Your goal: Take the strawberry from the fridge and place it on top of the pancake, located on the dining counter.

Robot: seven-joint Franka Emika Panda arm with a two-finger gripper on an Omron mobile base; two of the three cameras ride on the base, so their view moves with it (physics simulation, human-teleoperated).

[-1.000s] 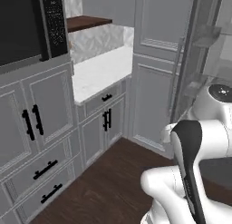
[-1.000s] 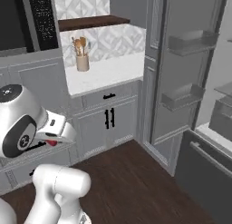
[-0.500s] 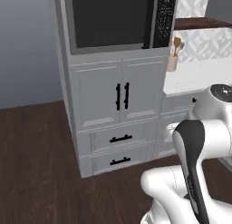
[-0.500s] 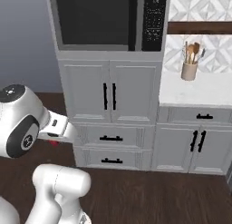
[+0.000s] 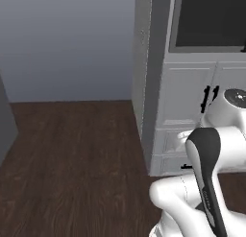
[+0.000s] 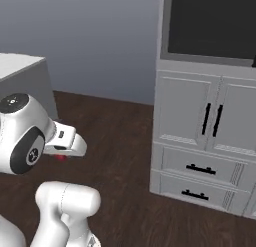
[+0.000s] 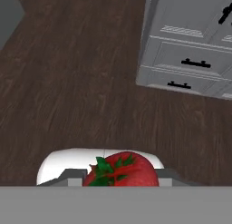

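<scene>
The dark wood floor point(image 7: 81, 82) and the grey panelled cabinet point(image 6: 210, 141) lie ahead. The gripper point(image 7: 120, 175) is closed on the strawberry point(image 7: 122, 171), carried above the floor, leafy cap toward the camera.

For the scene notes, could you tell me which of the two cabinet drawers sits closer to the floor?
The lower drawer is the one nearest the dark wood floor. It sits directly beneath the upper drawer, which lies just under the double doors.
</scene>
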